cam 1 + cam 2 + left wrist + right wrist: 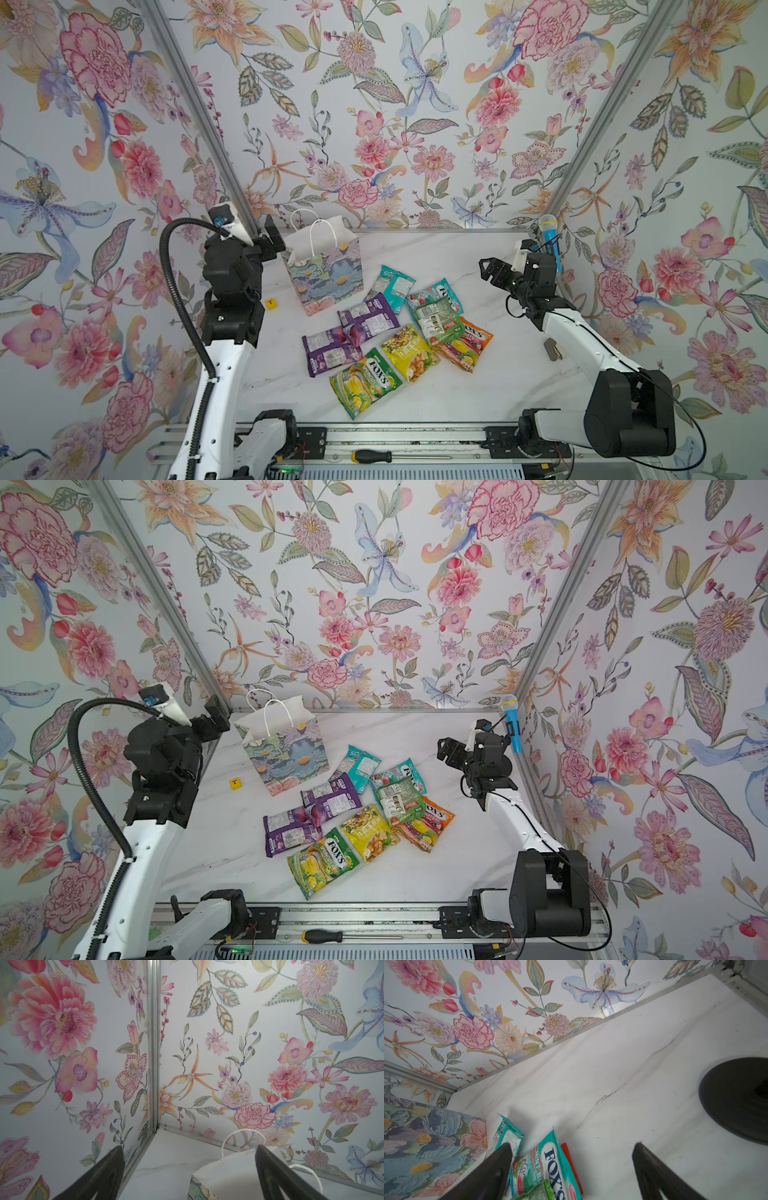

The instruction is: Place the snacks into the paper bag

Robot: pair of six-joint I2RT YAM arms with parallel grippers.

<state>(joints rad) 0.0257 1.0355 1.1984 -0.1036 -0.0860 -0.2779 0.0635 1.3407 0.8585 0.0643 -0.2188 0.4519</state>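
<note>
The paper bag stands upright and open at the back left of the white table, its cord handles raised. In front of it to the right, the snacks lie in a loose pile of purple, teal, green, yellow and orange pouches. My left gripper hovers open beside the bag's left rim, holding nothing. To the right of the pile my right gripper is raised and open, empty. Below it lie a teal FOX'S pouch and a red packet edge.
A small yellow cube lies left of the bag. A blue microphone leans in the back right corner, and a grey object lies by the right arm. A screwdriver rests on the front rail. Floral walls enclose three sides.
</note>
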